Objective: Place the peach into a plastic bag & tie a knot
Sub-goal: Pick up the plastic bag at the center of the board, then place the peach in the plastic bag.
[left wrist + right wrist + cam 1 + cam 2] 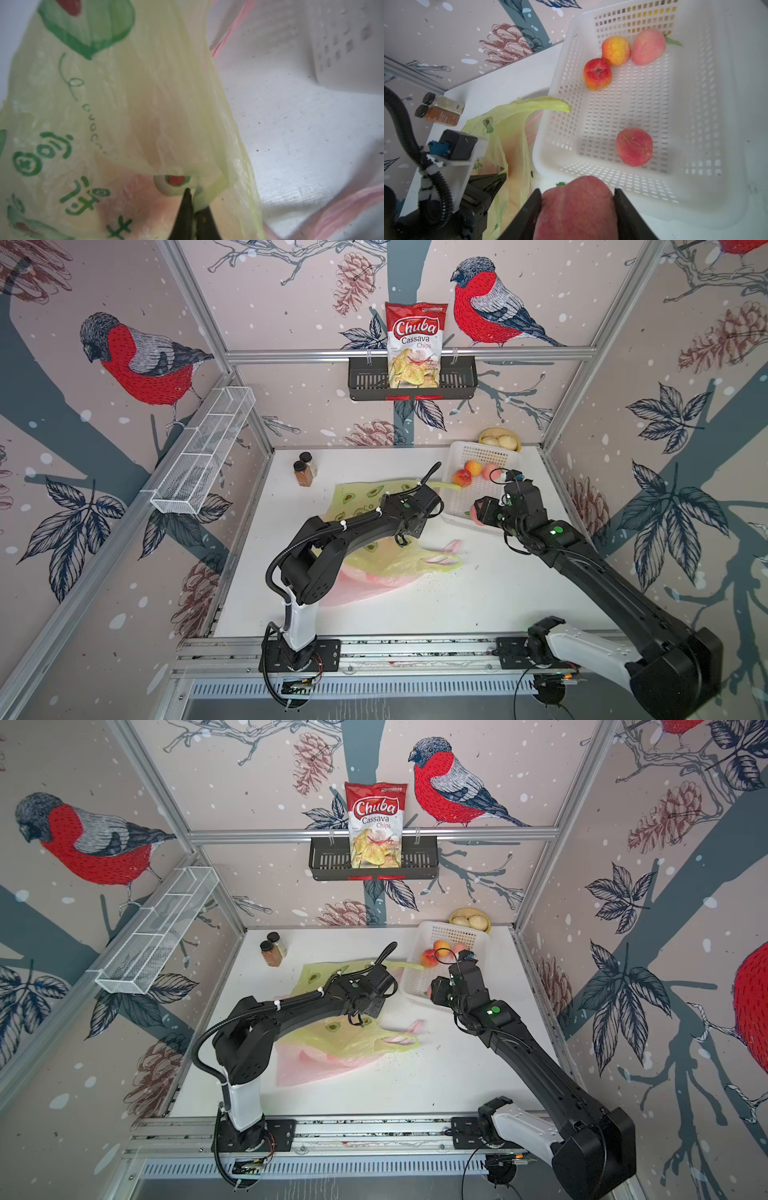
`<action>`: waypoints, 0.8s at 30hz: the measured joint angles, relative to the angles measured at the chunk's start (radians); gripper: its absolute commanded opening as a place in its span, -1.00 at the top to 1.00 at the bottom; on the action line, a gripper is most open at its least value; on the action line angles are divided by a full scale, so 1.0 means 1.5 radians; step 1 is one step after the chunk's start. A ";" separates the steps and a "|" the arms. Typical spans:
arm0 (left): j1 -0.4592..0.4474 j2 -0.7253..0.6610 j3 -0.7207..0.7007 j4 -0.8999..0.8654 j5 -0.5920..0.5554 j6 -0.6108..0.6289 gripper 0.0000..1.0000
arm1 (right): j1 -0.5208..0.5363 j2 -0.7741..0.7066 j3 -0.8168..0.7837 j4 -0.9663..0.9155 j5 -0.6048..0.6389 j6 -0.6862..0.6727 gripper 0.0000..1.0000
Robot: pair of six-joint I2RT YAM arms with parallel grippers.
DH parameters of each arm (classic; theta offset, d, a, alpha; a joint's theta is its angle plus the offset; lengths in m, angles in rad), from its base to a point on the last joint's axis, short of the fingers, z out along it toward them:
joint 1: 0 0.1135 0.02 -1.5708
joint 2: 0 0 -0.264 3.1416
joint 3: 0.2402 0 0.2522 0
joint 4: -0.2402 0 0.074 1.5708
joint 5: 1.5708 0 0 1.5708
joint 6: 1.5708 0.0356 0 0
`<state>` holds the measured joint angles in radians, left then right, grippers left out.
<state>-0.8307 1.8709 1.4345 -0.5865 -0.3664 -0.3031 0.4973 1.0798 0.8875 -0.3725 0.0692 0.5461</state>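
Observation:
A yellow-green plastic bag (399,562) with avocado prints lies crumpled mid-table, seen in both top views (353,1042). My left gripper (192,197) is shut on a fold of the bag's edge (209,187) and hangs just above the bag (402,540). My right gripper (577,193) is shut on a pinkish-red peach (577,212), holding it over the near left corner of the white basket (716,104), beside the bag. In a top view only a sliver of that peach (475,517) shows. Several more peaches (634,146) lie in the basket.
A pink plastic bag (365,585) lies under the yellow-green one. Two spice jars (305,473) stand at the back left. A yellow bowl (498,439) sits behind the basket. A chips bag (415,344) stands in a black wall rack, and a white wire shelf (203,452) hangs on the left wall.

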 measured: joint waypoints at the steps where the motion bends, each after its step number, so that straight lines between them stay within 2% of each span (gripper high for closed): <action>1: 0.001 -0.022 0.002 -0.001 0.003 0.002 1.00 | 0.010 0.002 -0.002 0.009 -0.012 0.004 0.16; 7: 0.047 -0.144 0.000 0.006 0.110 0.008 1.00 | 0.085 0.064 0.022 0.087 -0.071 0.041 0.16; 15: 0.101 -0.278 -0.034 0.056 0.300 -0.014 1.00 | 0.145 0.226 0.166 0.156 -0.119 0.072 0.11; 19: 0.152 -0.333 -0.064 0.130 0.405 -0.064 1.00 | 0.152 0.278 0.215 0.158 -0.125 0.077 -0.06; 24: 0.244 -0.377 -0.196 0.288 0.546 -0.178 1.00 | 0.161 0.318 0.255 0.157 -0.163 0.089 -0.54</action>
<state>-0.4652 1.3052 1.1412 -0.1547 0.4522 -0.5705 0.7395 1.5562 1.2694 -0.1364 -0.1745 0.6788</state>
